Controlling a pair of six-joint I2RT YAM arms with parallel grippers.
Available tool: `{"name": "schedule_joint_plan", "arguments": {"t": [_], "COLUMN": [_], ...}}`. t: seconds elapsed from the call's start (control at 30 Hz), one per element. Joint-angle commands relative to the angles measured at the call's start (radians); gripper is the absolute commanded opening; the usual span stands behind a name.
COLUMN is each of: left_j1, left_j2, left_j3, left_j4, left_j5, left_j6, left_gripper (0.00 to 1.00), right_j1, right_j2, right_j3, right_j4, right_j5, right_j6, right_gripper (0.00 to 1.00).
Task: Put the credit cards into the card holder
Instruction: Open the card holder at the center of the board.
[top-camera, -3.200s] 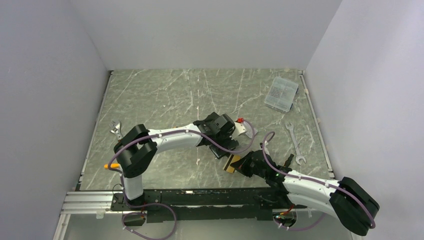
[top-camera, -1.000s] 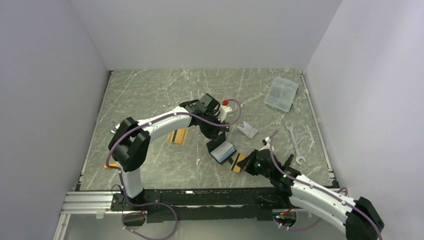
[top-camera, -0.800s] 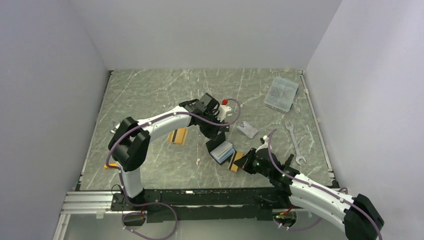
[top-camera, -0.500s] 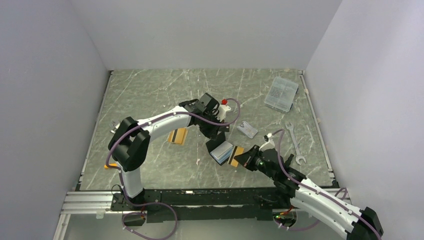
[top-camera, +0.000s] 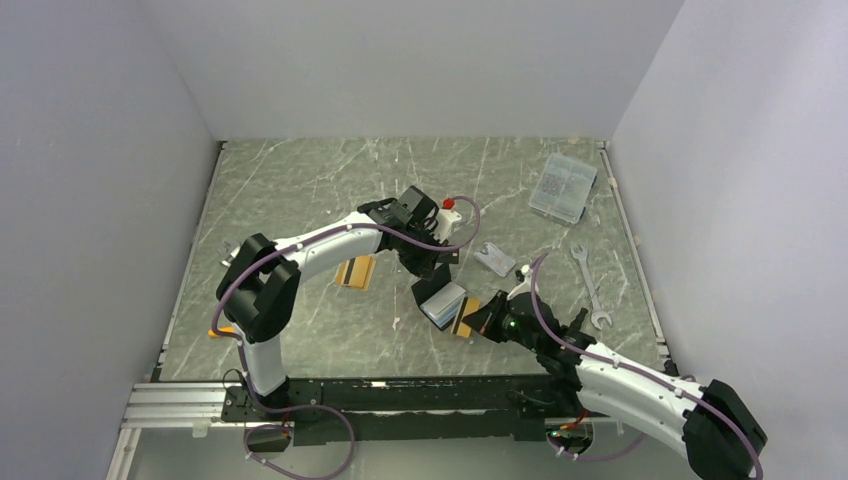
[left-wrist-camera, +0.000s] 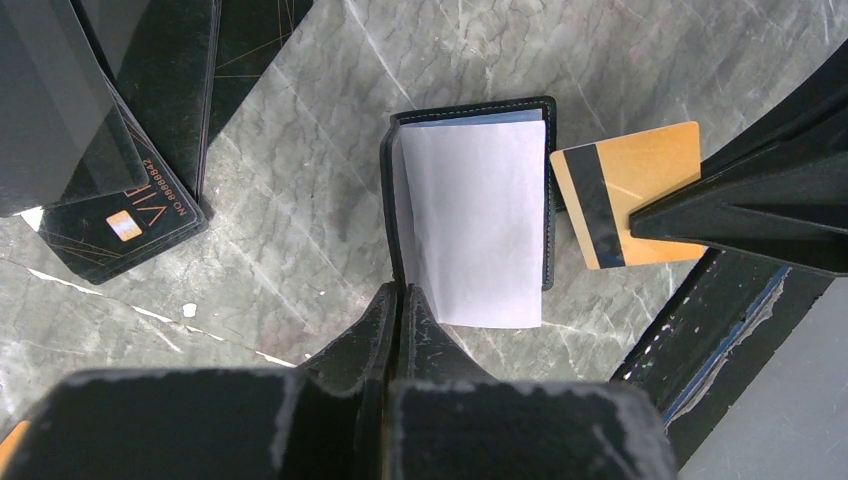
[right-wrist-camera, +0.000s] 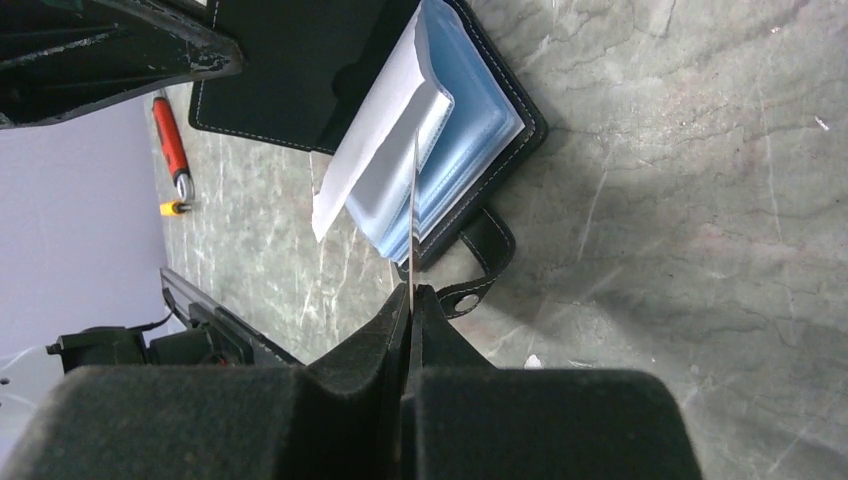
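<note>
Overhead view. On the grey-green marbled tabletop (top-camera: 300, 190), nothing has shifted over the last second except what the right arm (top-camera: 620, 375) carries. The left arm (top-camera: 330, 242) has not moved and reaches to frame centre.

The small black leather bifold card holder with light blue lining (top-camera: 444, 301) lies open just below frame centre, in the same spot as a second ago. The left tool (left-wrist-camera: 398, 295) is closed, its tips pinched on the holder's cover edge (bottom centre of the left wrist view), keeping it open.

Change: the thin orange-gold credit card with a black stripe (left-wrist-camera: 640, 190) has shifted slightly towards the holder. A second ago it was already close beside the holder. Now its striped edge is just beside the holder's right rim. The right tool (right-wrist-camera: 413, 292) is clamped on the card's rear end. The right wrist view shows the card edge-on, its front held up in front of the blue pockets beside a white leaf. It has not entered a pocket.

Reading: insertion of this card has not begun. Next it needs a straight push along the card's plane, with the holder held firm.

Loose: silver-grey card (top-camera: 495, 260) right of centre; black cards (left-wrist-camera: 150, 200), upper left of the left wrist view; another orange card (top-camera: 355, 271) left of centre.
</note>
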Motion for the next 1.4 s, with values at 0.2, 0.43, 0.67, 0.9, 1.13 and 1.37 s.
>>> {"name": "schedule_joint_plan", "arguments": {"t": [0.2, 0.43, 0.67, 0.9, 1.13, 1.37], "left_j1": [0.002, 0.003, 0.002, 0.003, 0.003, 0.003], "left_j2": [-0.005, 0.003, 0.012, 0.012, 0.007, -0.001], "left_j3": [0.000, 0.001, 0.011, 0.012, 0.008, 0.005], "left_j4": [-0.017, -0.019, -0.025, -0.026, -0.022, -0.020], "left_j5": [0.006, -0.006, -0.011, -0.011, -0.008, -0.005], "left_j6": [0.023, 0.023, 0.026, 0.027, 0.029, 0.031], "left_gripper": [0.00, 0.00, 0.00, 0.00, 0.00, 0.00], "right_j1": [-0.002, -0.002, -0.001, -0.001, -0.001, -0.001], "right_j2": [0.077, -0.006, -0.031, -0.024, 0.001, 0.055], "right_j3": [-0.004, -0.024, -0.056, -0.083, -0.086, -0.076], "right_j4": [0.132, 0.081, 0.070, 0.079, 0.107, 0.156], "right_j5": [-0.033, -0.025, -0.036, -0.035, -0.036, -0.061], "right_j6": [0.002, 0.013, 0.032, 0.047, 0.046, 0.033], "right_gripper": [0.00, 0.00, 0.00, 0.00, 0.00, 0.00]}}
